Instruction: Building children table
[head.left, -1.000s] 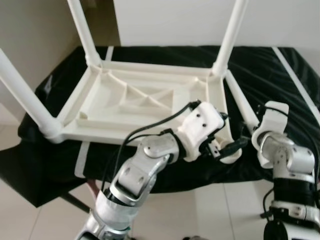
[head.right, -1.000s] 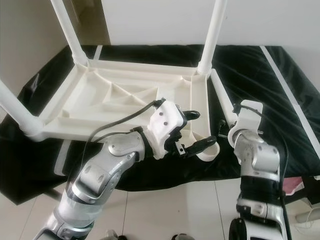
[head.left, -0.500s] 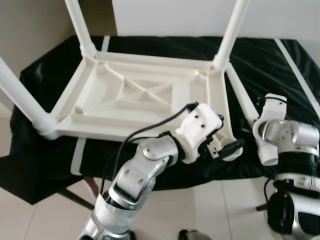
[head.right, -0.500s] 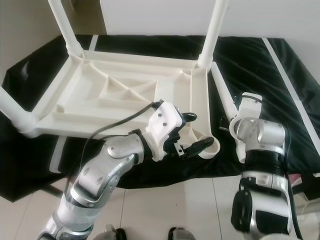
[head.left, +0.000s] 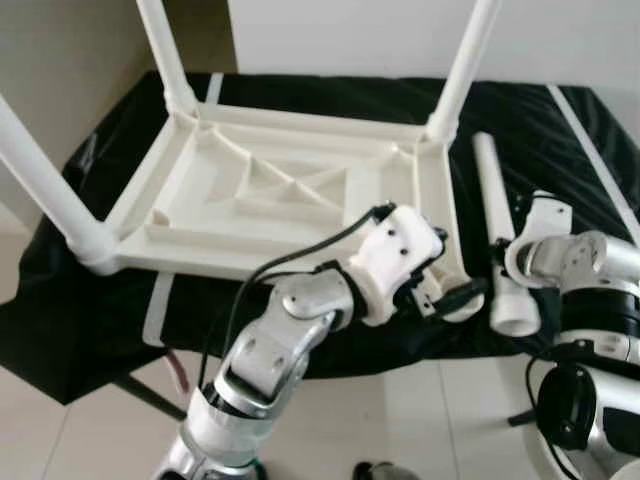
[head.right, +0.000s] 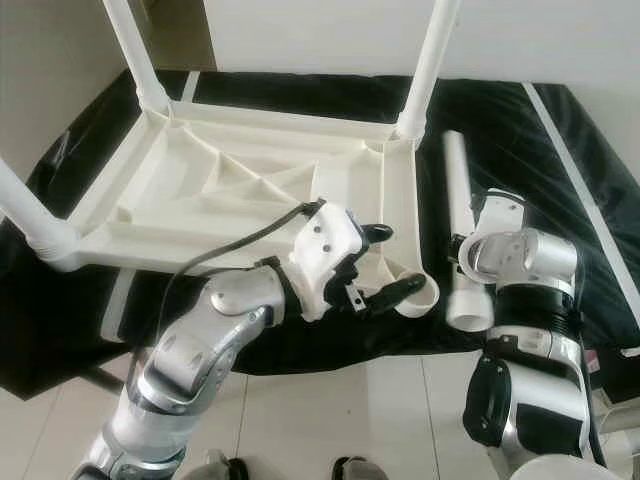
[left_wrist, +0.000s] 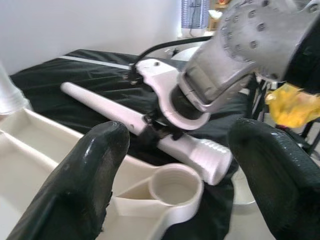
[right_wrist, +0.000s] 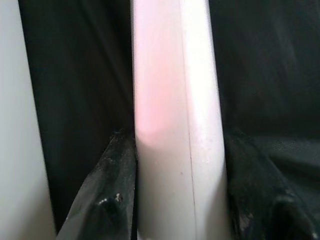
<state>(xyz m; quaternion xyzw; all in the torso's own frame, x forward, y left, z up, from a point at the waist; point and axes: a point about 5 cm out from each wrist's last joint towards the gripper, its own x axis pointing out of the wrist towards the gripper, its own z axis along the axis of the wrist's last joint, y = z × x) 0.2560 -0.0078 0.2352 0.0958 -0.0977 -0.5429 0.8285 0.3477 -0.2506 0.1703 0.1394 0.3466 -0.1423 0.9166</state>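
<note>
Gripping loose leg (head.right: 457, 215) with right gripper (right_wrist: 170, 210) for insertion; bracing socket (left_wrist: 172, 187) at 5 o'clock, left gripper (left_wrist: 175, 165) spread.

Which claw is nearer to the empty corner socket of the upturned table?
Left. The left claw sits open right at the empty socket, fingers either side. The right claw is off to the socket's right, shut on the loose leg.

Upturned white table frame (head.left: 280, 190): smooth matt plastic | loose white tubular leg (head.right: 459, 215): smooth plastic, ribbed end | black cover (head.left: 540, 130): glossy, crinkled cloth
</note>
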